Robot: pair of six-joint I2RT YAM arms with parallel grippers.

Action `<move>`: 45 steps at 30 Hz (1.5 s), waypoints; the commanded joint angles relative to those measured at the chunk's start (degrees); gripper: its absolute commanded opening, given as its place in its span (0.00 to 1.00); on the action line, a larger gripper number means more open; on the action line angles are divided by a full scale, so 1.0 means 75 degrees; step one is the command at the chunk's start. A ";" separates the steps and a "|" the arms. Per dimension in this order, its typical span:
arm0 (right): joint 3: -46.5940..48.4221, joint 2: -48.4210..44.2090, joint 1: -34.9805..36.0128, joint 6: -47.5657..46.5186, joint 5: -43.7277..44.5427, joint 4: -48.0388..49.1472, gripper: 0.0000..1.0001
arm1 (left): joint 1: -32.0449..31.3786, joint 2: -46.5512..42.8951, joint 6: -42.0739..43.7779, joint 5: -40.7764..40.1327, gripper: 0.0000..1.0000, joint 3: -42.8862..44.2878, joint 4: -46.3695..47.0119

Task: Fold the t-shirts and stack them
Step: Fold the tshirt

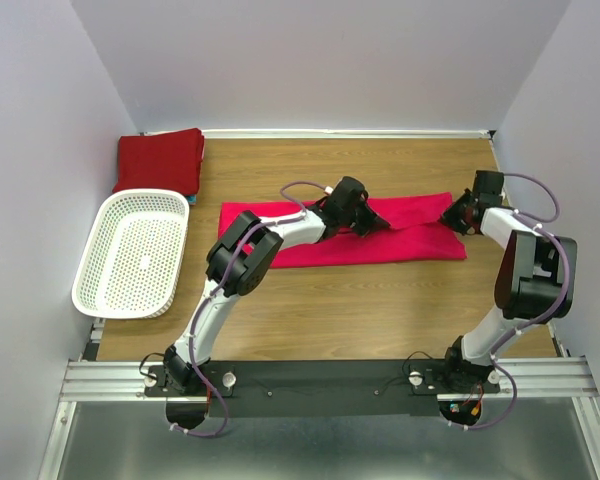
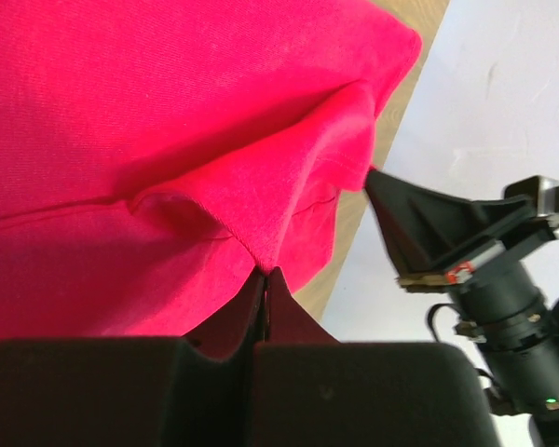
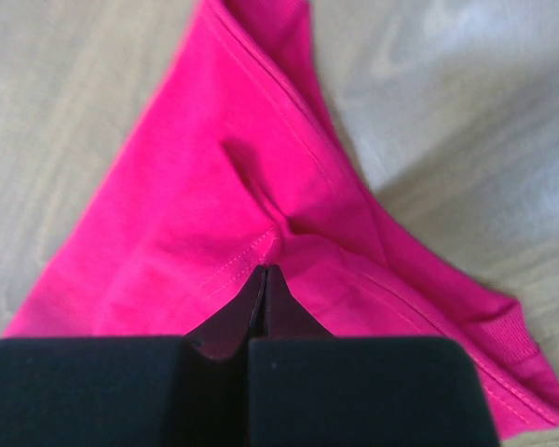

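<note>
1. The crimson-pink t-shirt [image 1: 410,242], on the bench [image 1: 360,310], is pinched by the left claw [image 1: 372,224] and right claw [image 1: 450,217], both closed on its cloth.
2. A fold is judged begun; laying the held edge down and letting it go is called for.

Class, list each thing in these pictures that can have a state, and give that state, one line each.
pink t-shirt: lying as a long folded band, pinched up at two spots.
dark red t-shirt: folded, at the far left.
basket: upright, nothing in it.
left gripper: shut on the pink t-shirt.
right gripper: shut on the pink t-shirt.
</note>
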 commanded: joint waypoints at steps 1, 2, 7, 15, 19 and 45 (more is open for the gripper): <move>-0.0385 -0.0097 -0.0082 0.0133 0.0038 -0.0093 0.01 | 0.0023 -0.0140 0.0122 0.0119 0.00 -0.0129 -0.0088; -0.0432 -0.0096 -0.0082 0.0121 0.0108 -0.0094 0.01 | 0.0046 -0.0151 0.0123 0.0095 0.00 -0.0222 -0.0100; -0.0479 -0.0026 -0.0094 -0.0031 0.0531 -0.0070 0.01 | 0.0152 -0.0222 0.0134 0.0072 0.00 -0.0457 -0.0112; -0.0058 0.0044 -0.0094 -0.0312 0.0976 -0.0082 0.01 | 0.0292 -0.0233 0.0240 0.0107 0.00 -0.0504 -0.0147; 0.0119 0.0079 -0.0094 -0.0336 0.0895 -0.0105 0.02 | 0.0363 -0.0210 0.0333 0.0177 0.00 -0.0422 -0.0170; 0.0154 -0.0354 -0.0094 -0.0757 0.0286 -0.0129 0.36 | 0.0386 -0.0724 0.1365 0.0143 0.64 -0.0386 -0.0522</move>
